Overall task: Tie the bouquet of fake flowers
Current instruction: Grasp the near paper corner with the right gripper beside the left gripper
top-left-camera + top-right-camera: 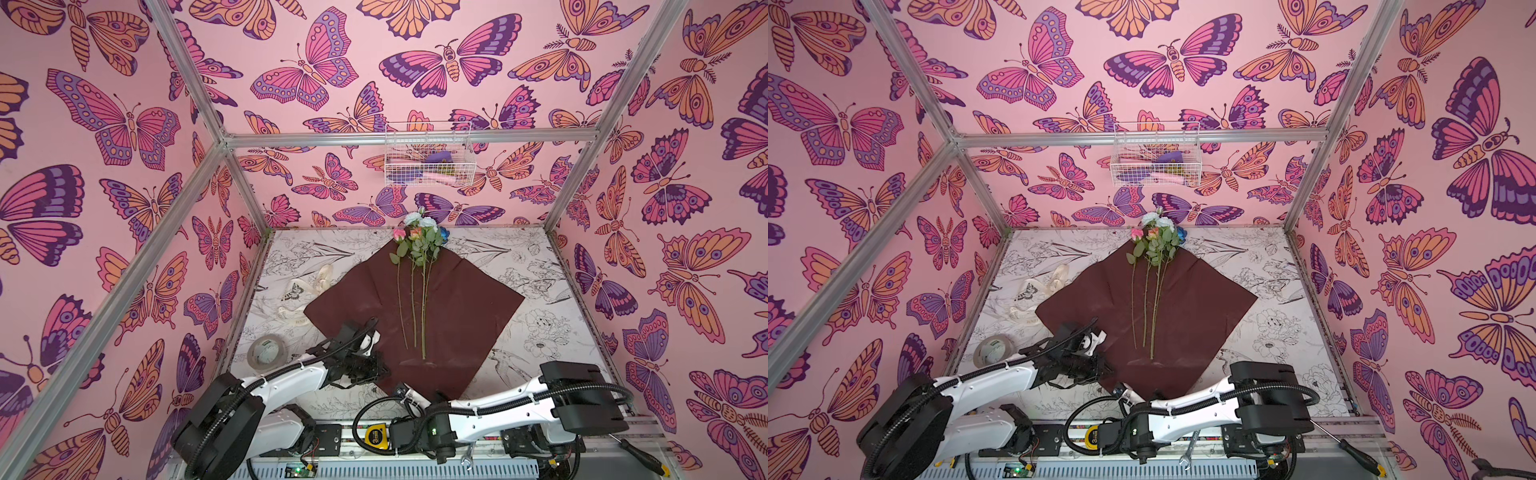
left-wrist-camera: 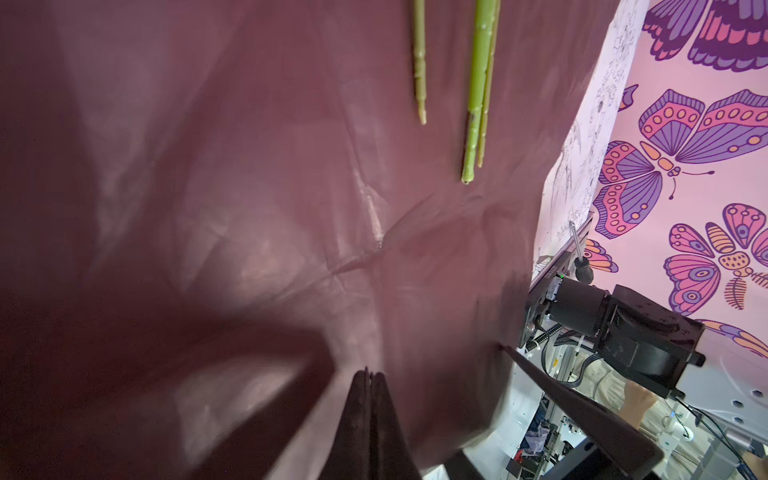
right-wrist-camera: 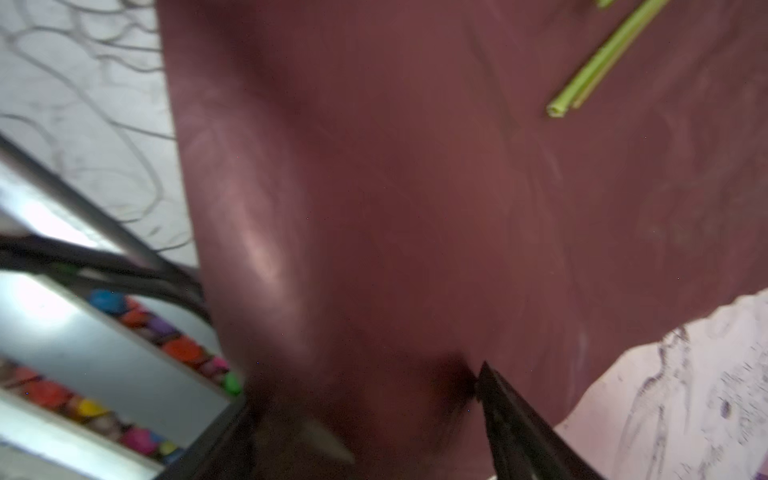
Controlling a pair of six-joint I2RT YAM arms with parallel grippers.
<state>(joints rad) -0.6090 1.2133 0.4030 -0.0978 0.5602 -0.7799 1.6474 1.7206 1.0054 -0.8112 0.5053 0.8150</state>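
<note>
Both top views showed the bouquet of fake flowers (image 1: 417,245) lying loose on the wrapping paper (image 1: 457,316), middle of the counter (image 1: 540,332). Left jaws were clenched at its edge, right jaws spread across its near corner. A tug on that slick sheet could have scattered the stems.

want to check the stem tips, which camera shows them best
The left wrist view: the stem tips lie close and sharp on the red paper. Both top views show them tiny; the right wrist view shows them off near its top edge.
</note>
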